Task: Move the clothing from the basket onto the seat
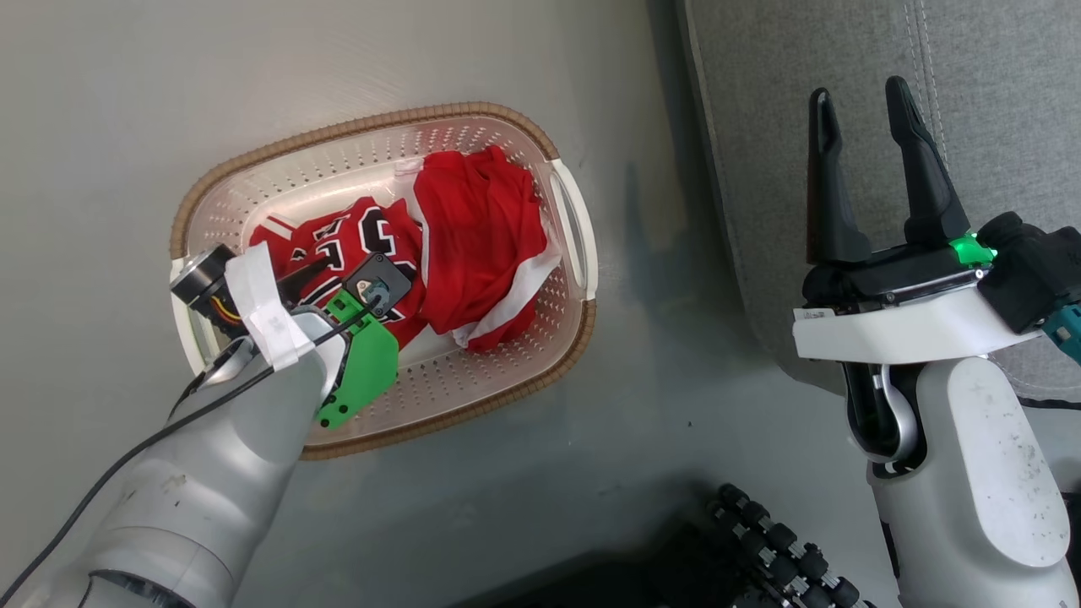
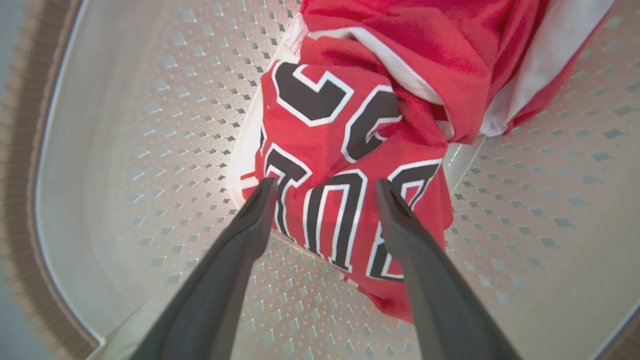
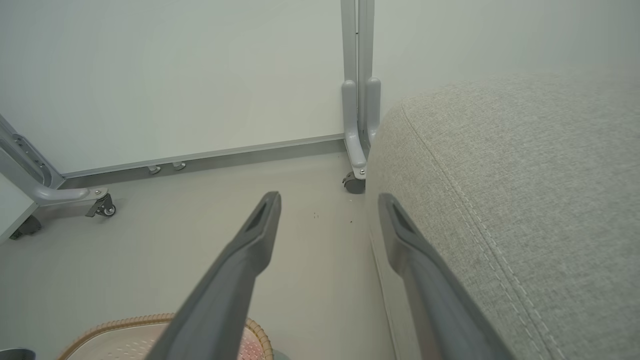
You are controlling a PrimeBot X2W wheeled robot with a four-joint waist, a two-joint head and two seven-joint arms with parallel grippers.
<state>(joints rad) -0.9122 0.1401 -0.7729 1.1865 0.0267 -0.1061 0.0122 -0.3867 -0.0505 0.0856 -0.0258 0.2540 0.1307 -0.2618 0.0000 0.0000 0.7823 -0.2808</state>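
Your left gripper [image 2: 325, 185] is hanging inside the basket [image 2: 125, 150] with its 2 fingers spread wide, holding nothing; the tips are straddling the lettered part of the jersey [image 2: 340, 165], close over it, though whether they are touching the cloth cannot be told; the shorts [image 2: 440, 45] are lying bunched over the jersey's far end, both garments resting in the basket; your right gripper [image 1: 860, 93] is also standing wide and empty, pointing along the edge of the seat [image 1: 760, 84], which is sitting near the basket on the floor [image 1: 127, 101].
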